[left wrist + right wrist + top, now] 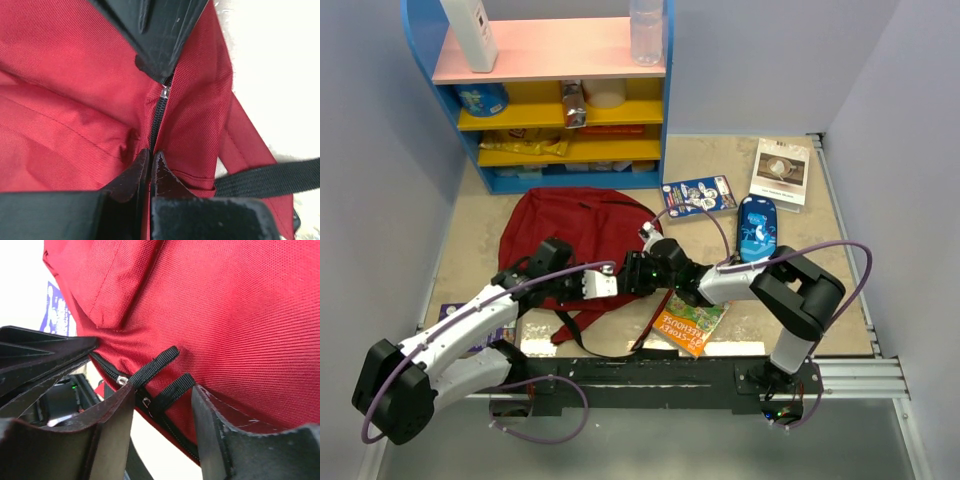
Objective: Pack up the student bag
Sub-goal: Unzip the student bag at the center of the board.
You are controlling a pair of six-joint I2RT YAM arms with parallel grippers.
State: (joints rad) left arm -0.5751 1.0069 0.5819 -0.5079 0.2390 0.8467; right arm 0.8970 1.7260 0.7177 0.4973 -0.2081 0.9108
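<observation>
The student bag (575, 225), dark red, lies on the table in front of the shelf. My left gripper (604, 284) is shut on the student bag (75, 100), pinching the fabric at its black zipper (157, 112); the fingertips (161, 165) press together. My right gripper (645, 268) meets it from the right at the bag's near edge. In the right wrist view the right gripper (162, 392) is open, its fingers (115, 405) straddling two black zipper pull tabs (155, 365) on the student bag (225, 315). Neither tab is pinched.
An orange book (690, 322) lies under the right forearm. A blue booklet (698, 195), a blue pencil case (757, 227) and a white book (780, 172) lie at the right. A purple book (460, 320) shows under the left arm. A blue shelf (560, 100) stands behind.
</observation>
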